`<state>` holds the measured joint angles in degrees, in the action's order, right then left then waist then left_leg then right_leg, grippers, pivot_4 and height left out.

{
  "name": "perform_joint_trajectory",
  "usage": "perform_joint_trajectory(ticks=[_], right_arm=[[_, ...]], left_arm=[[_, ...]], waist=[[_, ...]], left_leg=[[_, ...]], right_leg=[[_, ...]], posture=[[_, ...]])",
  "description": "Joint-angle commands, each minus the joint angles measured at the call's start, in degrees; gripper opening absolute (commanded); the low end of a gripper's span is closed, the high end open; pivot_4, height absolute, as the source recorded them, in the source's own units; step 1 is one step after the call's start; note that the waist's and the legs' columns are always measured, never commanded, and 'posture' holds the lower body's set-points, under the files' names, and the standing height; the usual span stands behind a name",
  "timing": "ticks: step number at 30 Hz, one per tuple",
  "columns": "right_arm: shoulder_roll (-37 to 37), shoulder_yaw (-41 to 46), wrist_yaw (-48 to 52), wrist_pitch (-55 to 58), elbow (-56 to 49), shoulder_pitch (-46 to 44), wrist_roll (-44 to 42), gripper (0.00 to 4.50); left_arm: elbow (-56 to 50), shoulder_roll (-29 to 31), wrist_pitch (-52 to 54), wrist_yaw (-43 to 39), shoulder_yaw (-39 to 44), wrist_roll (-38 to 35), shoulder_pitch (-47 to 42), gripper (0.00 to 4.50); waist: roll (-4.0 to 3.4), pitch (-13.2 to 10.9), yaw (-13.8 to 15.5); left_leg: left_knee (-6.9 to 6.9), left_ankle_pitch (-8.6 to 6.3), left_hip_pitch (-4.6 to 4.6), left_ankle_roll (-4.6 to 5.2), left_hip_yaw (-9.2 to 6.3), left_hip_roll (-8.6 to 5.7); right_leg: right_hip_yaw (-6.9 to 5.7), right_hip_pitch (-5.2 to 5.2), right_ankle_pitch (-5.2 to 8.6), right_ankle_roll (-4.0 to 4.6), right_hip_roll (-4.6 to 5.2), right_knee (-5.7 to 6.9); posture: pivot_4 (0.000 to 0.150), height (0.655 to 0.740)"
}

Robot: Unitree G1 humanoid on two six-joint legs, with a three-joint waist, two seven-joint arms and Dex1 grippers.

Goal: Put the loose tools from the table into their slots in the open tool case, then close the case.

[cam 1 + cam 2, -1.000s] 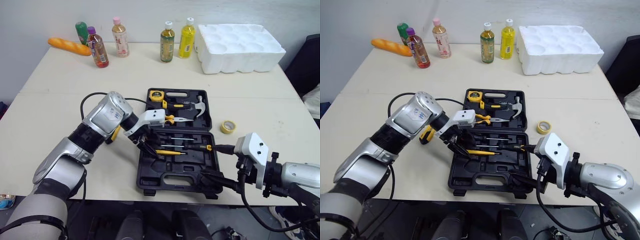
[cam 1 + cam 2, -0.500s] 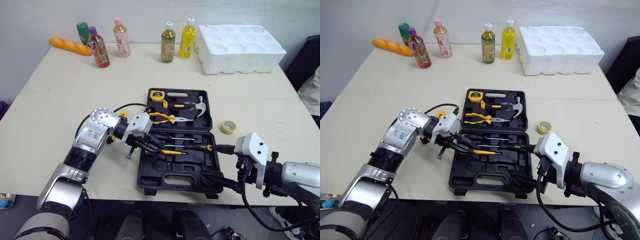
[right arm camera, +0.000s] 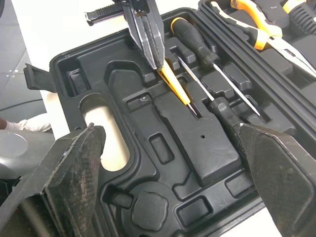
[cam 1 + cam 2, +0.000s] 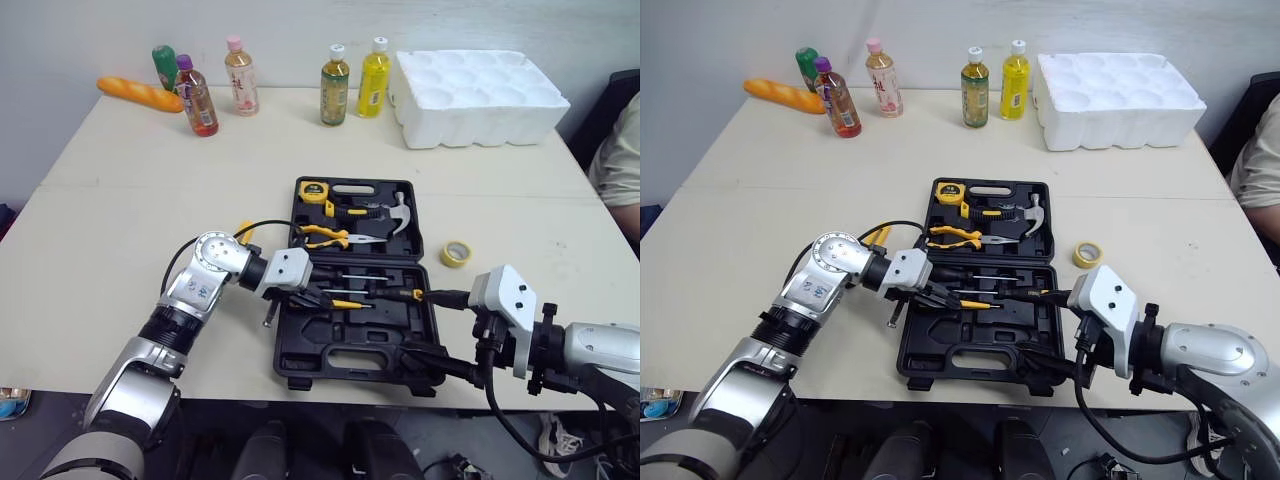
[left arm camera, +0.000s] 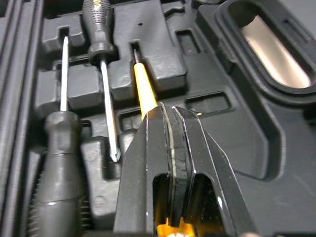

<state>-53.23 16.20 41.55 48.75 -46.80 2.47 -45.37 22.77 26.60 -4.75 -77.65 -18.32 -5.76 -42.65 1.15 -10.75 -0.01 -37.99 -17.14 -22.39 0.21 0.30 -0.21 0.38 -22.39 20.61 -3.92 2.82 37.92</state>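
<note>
shut left gripper (image 4: 312, 296) jaws press on the slim yellow screwdriver (image 5: 143, 91) to seat it in the open black plastic tool case (image 4: 350, 362), while right gripper (image 4: 418, 322) gapes empty at the case's four o'clock.

No writing is legible anywhere; the bottle labels (image 4: 335, 92) are too small to read.

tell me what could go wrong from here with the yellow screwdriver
The shut left gripper presses on the yellow screwdriver, which looks tilted over its slot; left like this, it may sit proud and block the lid.
The small yellow tool lies on the table beside the left arm and could get swept off.
The open right gripper at the tool case's front corner might nudge it.
</note>
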Motion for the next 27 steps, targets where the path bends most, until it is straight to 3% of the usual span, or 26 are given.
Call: perform_joint_trajectory(ticks=[1, 14, 25, 27], right_arm=[[-0.43, 1.46, 0.22, -0.57, -0.51, -0.43, -1.15, 4.50], [0.04, 0.88, -0.38, -0.59, -0.26, -0.84, -1.39, 4.50], [0.48, 0.63, -0.67, -1.02, 0.49, -0.68, -1.15, 4.50], [0.50, 1.18, -0.53, -1.27, 0.95, -0.35, -0.95, 4.50]], left_arm=[[1.94, -0.25, 1.04, 0.80, -0.03, 1.16, -0.53, 0.03], [4.80, -0.19, -1.49, 2.06, -1.05, 3.99, -1.24, 0.03], [3.51, -1.00, 5.97, 1.88, -0.39, 2.09, -0.93, 0.03], [1.40, -0.76, 10.45, 0.76, 1.56, -1.20, -0.58, 0.63]], waist=[[0.01, 0.02, 0.04], [0.01, 0.02, -0.03], [0.02, 0.04, 0.01], [0.02, 0.04, -0.04]], left_leg=[[-0.01, 0.00, 0.01, 0.00, 0.00, 0.00], [-0.07, 0.00, 0.01, 0.00, 0.00, 0.00], [-0.08, 0.00, 0.02, 0.01, 0.00, 0.00], [-0.08, -0.01, 0.02, 0.01, 0.00, 0.00]], right_leg=[[0.00, 0.02, 0.00, 0.00, 0.00, 0.01], [0.02, 0.03, -0.03, -0.06, -0.02, 0.03], [0.02, 0.04, -0.03, -0.06, -0.02, 0.04], [0.03, 0.04, -0.03, -0.06, -0.02, 0.04]], posture=[[0.150, 0.7400], [0.150, 0.7400], [0.150, 0.7400], [0.150, 0.7400]])
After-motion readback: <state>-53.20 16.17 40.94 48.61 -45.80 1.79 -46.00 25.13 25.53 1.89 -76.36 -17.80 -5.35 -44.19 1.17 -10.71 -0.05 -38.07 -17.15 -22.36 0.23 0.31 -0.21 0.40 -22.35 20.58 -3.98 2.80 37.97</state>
